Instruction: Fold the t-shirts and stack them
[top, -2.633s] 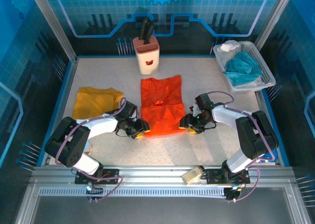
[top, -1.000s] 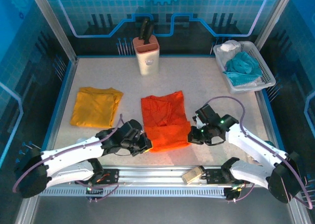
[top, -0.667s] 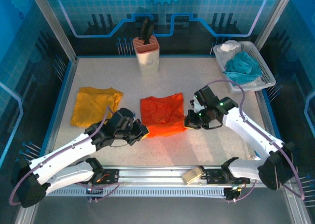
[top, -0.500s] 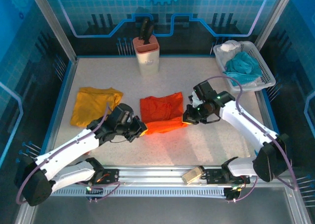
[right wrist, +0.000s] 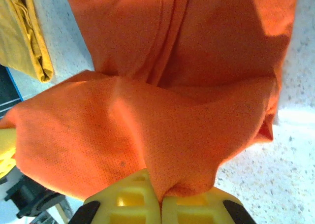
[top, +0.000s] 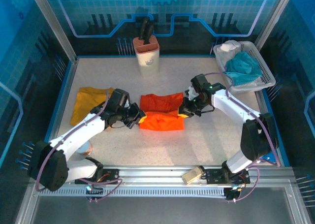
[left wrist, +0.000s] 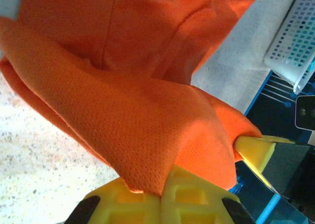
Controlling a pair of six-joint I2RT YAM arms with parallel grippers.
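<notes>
Top external, near edge: metal rail (top: 157, 184) across the front, both arm bases bolted to it, small tan object (top: 192, 175) lying just beside the right base.
Table (top: 206, 145): pale speckled surface with a blue border, bare along the middle of the near strip.
Left claw (top: 139, 119): yellow pads pressed together, pinching the left end of a raised fold of the orange shirt (top: 162, 102); in the left wrist view, cloth bunched between the pads.
Right claw (top: 183, 112): pressed together likewise, pinching the right end of the same fold; in the right wrist view, cloth drawn into the pads.
Orange shirt: mid-table, between the two claws; far part flat on the surface, near layer lifted and draped over it.
Yellow shirt (top: 88, 103): flat at the left of the table, partly hidden by the left arm, apart from the orange one.
Basket (top: 266, 79): white, slotted, at the far right corner; holding a heaped teal cloth (top: 243, 66) and a white cloth (top: 230, 47) at its far end.
Knife block (top: 146, 56): upright at the far edge, centre; pale body, reddish top, dark handles (top: 145, 27) sticking out.
Room: blue translucent walls (top: 206, 12) with grid and line patterns, aluminium frame posts (top: 51, 22) at the far corners.
</notes>
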